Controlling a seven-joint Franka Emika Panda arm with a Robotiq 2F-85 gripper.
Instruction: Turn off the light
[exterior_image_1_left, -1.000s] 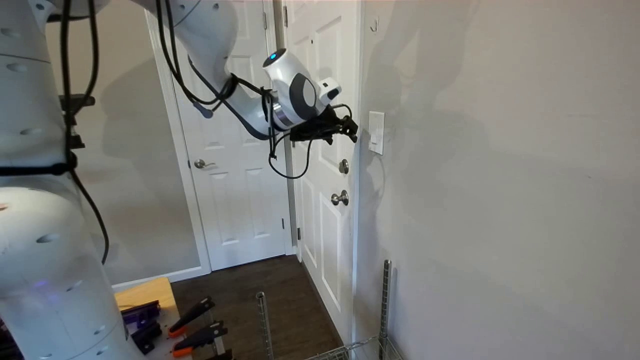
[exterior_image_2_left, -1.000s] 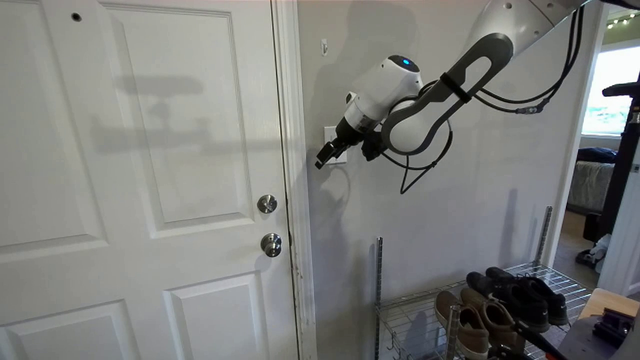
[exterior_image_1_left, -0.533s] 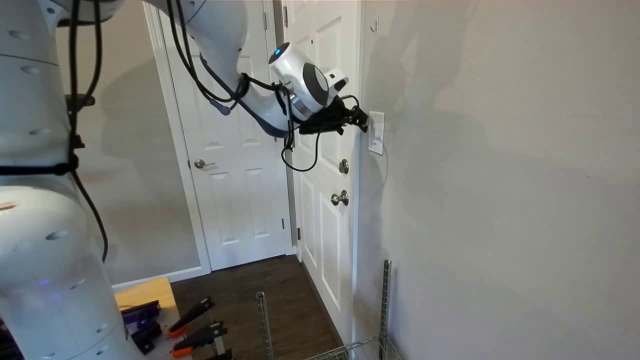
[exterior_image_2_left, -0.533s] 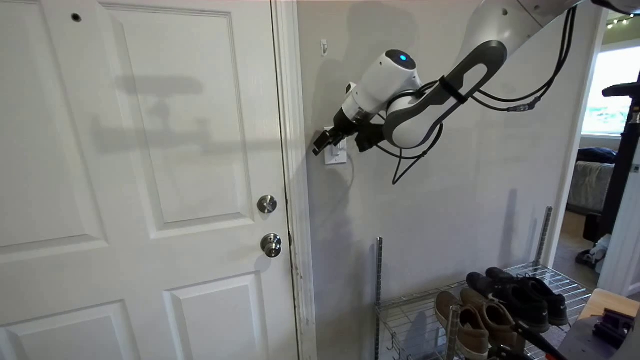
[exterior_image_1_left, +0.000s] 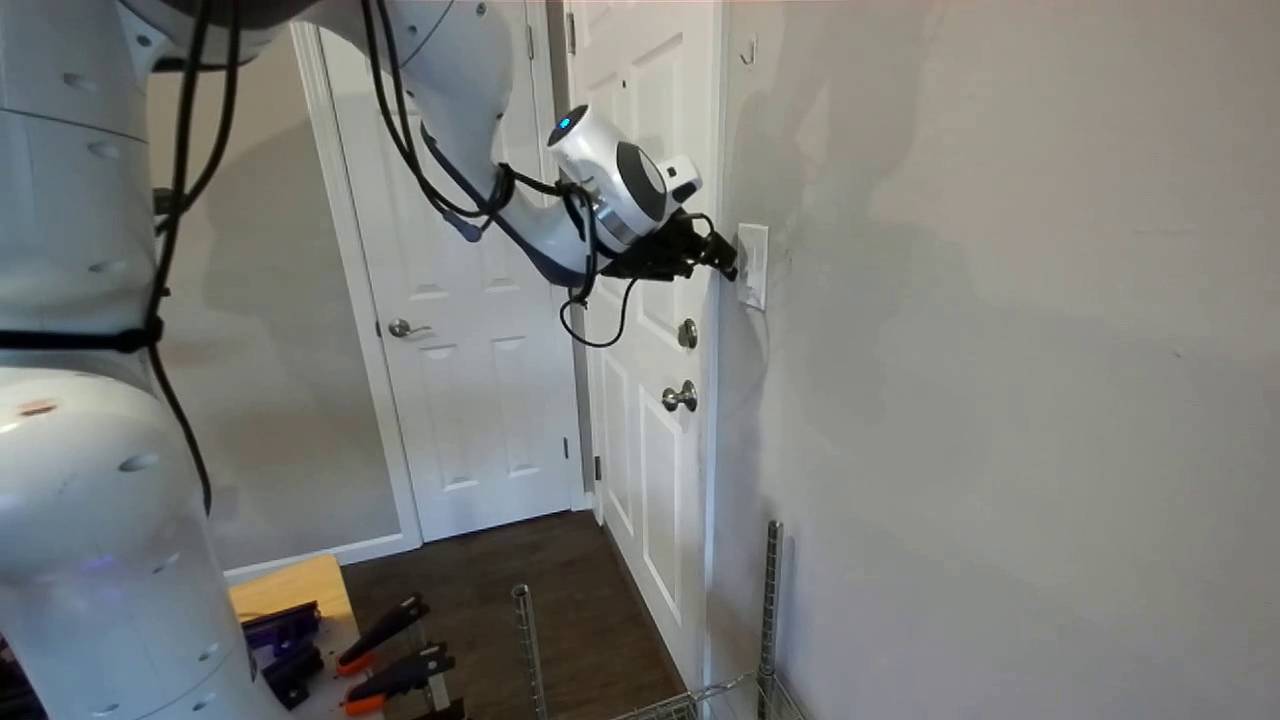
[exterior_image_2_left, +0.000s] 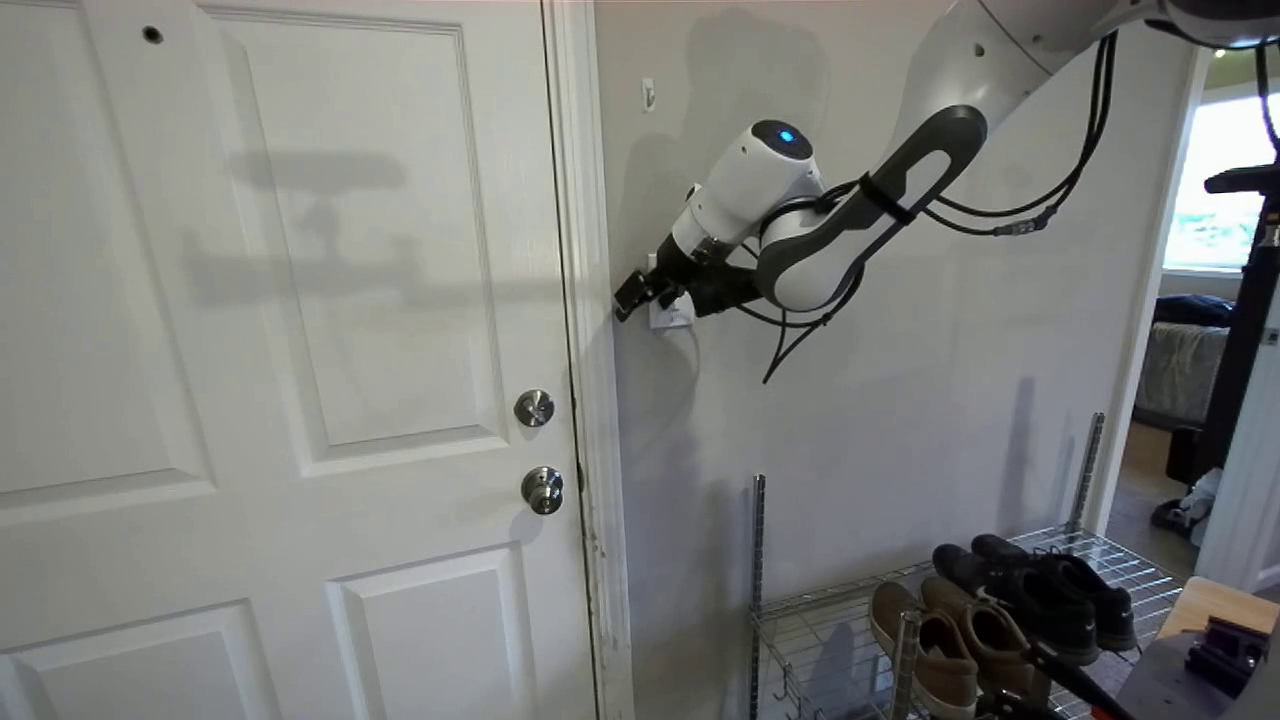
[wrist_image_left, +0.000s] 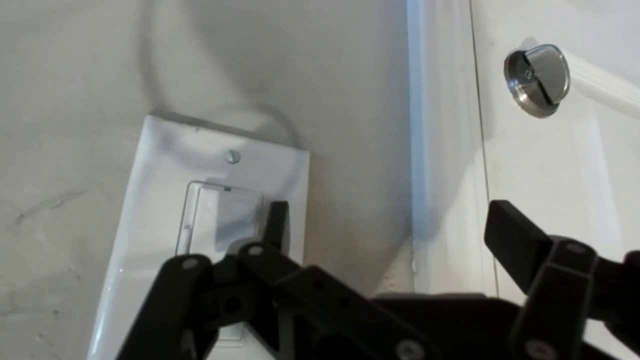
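Note:
The light switch is a white upright wall plate (exterior_image_1_left: 757, 265) on the grey wall beside the door. It is partly hidden behind the gripper in an exterior view (exterior_image_2_left: 673, 314). In the wrist view the plate (wrist_image_left: 152, 210) fills the lower left, with a screw and a rectangular rocker. My black gripper (exterior_image_1_left: 730, 262) is at the plate's door side, close to the wall, and also shows in an exterior view (exterior_image_2_left: 634, 296). In the wrist view the gripper (wrist_image_left: 392, 225) is open, its fingers wide apart and empty. Its left finger overlaps the rocker's right edge; I cannot tell whether it touches. No lamp shows.
A white door (exterior_image_2_left: 400, 300) with a deadbolt (exterior_image_2_left: 534, 408) and a round doorknob (exterior_image_2_left: 542, 490) stands beside the plate. Its frame (wrist_image_left: 440, 150) lies under the right finger's side. A wire rack (exterior_image_2_left: 820, 610) with shoes stands below. A small hook (exterior_image_2_left: 648, 95) is on the wall above.
The arm has moved toward the wall and the plate. The gripper rose at first, then came down slightly and shifted a little toward the door side. The fingers look open throughout.

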